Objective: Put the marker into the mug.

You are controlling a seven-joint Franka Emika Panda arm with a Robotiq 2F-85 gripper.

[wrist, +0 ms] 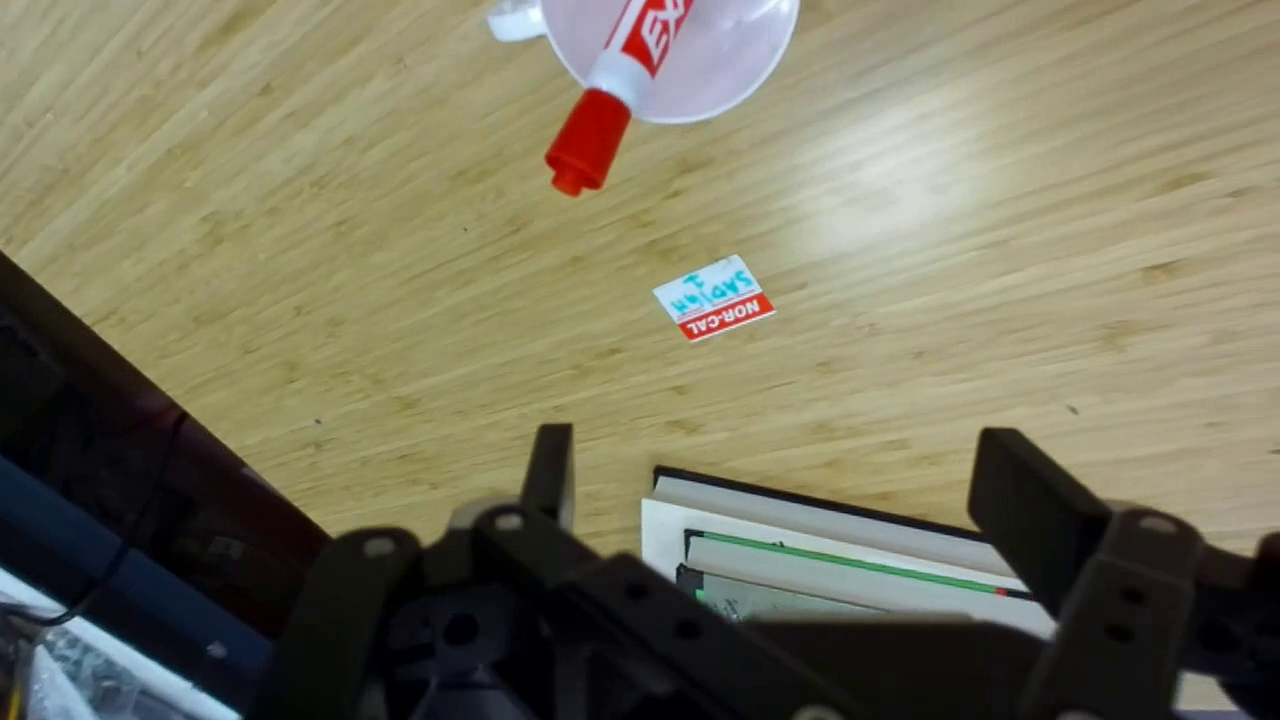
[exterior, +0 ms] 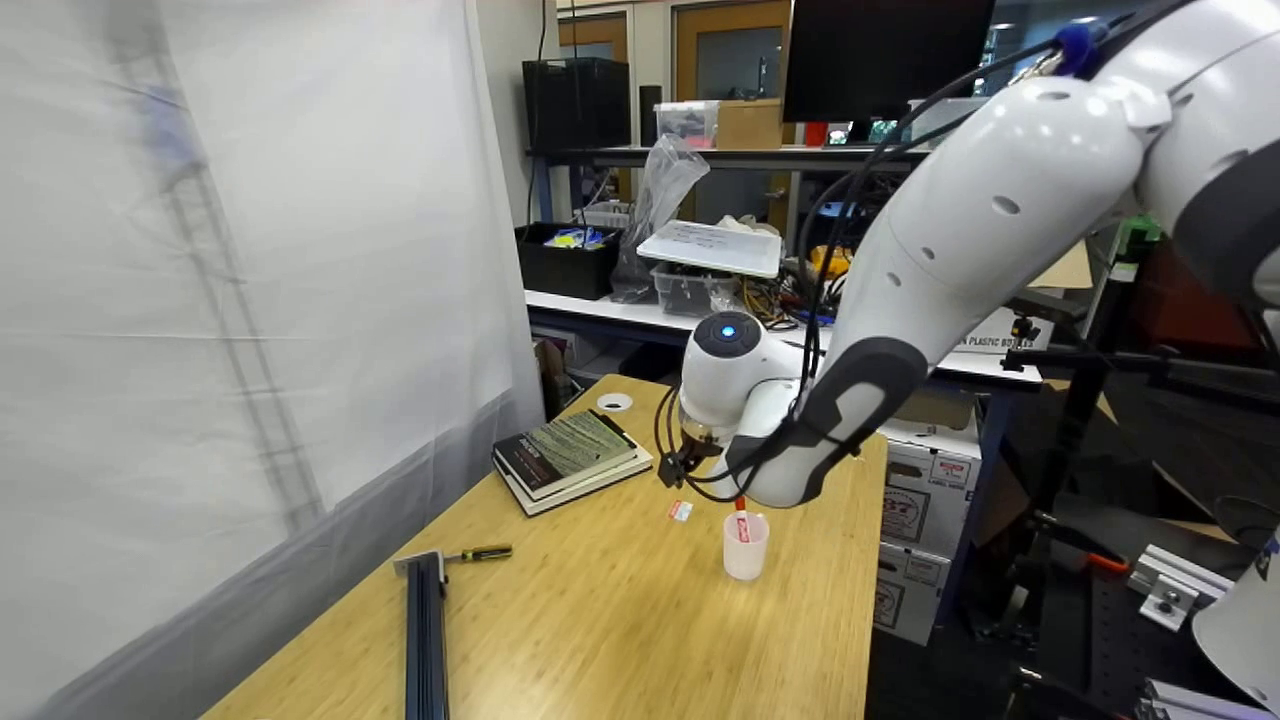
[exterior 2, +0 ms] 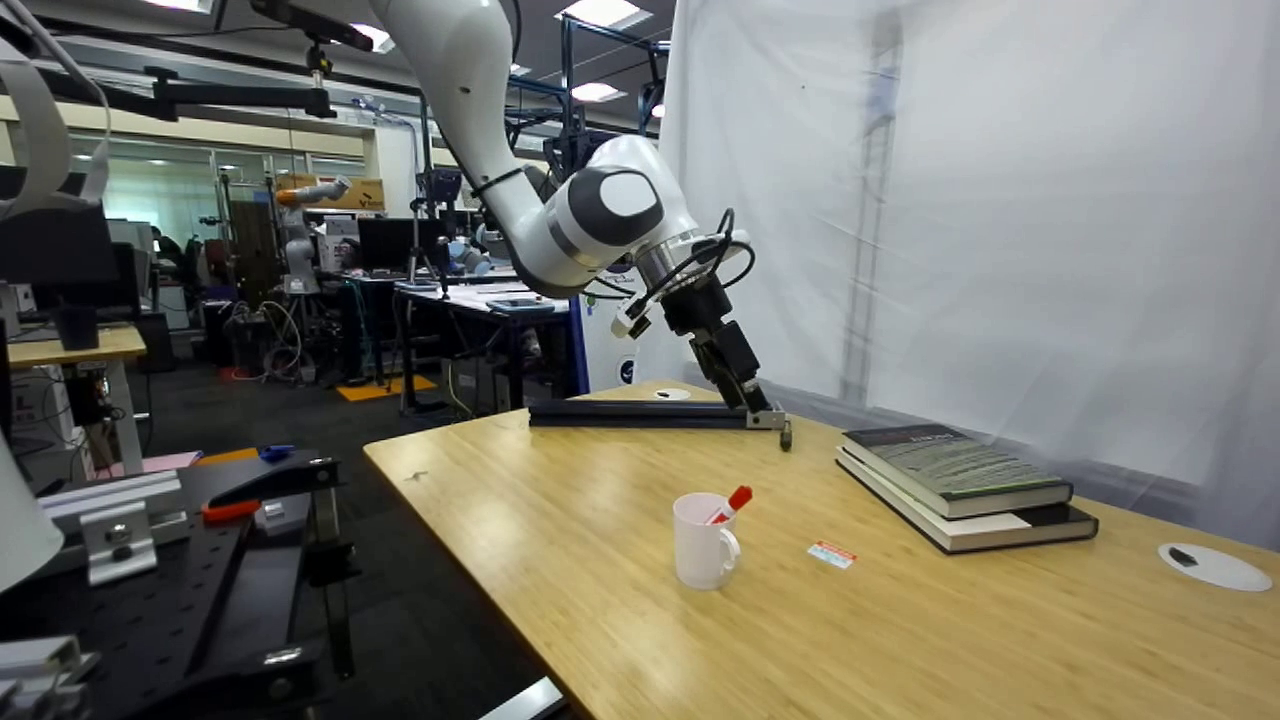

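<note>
The small white mug (exterior 2: 698, 556) stands upright on the wooden table (exterior 2: 900, 630). It is plain, with a handle (exterior 2: 732, 550) on its side. The marker (wrist: 618, 85) is white and red, with the letters "EX" showing on it. It is inside the mug, tilted, leaning against the rim. Its red cap (wrist: 591, 140) points up and pokes out over the top.

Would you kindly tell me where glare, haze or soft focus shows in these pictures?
In the wrist view, a bright glare patch on the table, with the gripper dark and slightly soft; in an exterior view, a hazy ladder-like shape on the curtain; in an exterior view, ceiling lights washed out to white.
</note>
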